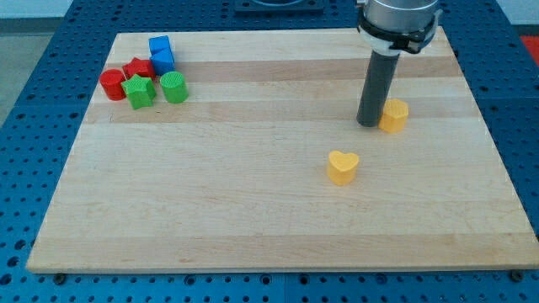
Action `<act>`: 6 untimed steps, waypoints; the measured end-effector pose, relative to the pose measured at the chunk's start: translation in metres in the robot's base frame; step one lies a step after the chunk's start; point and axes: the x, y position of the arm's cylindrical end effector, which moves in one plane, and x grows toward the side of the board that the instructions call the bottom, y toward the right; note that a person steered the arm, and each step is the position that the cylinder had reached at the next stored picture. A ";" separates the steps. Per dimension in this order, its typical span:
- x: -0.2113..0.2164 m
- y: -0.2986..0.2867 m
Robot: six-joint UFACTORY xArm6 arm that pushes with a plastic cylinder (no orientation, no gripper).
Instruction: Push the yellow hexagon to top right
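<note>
The yellow hexagon (394, 115) sits on the wooden board (253, 210) at the view's right, a little above the middle. My dark rod comes down from the view's top, and my tip (369, 123) rests on the board right against the hexagon's left side. A yellow heart (343, 167) lies below and to the left of my tip, apart from it.
A cluster sits at the view's top left: a blue cube (161, 53), a red star-like block (139, 69), a red cylinder (113, 84), a green star (139, 91) and a green cylinder (174, 87). The board's right edge lies beyond the hexagon.
</note>
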 end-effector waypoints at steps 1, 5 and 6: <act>0.047 -0.022; -0.012 0.029; -0.045 0.039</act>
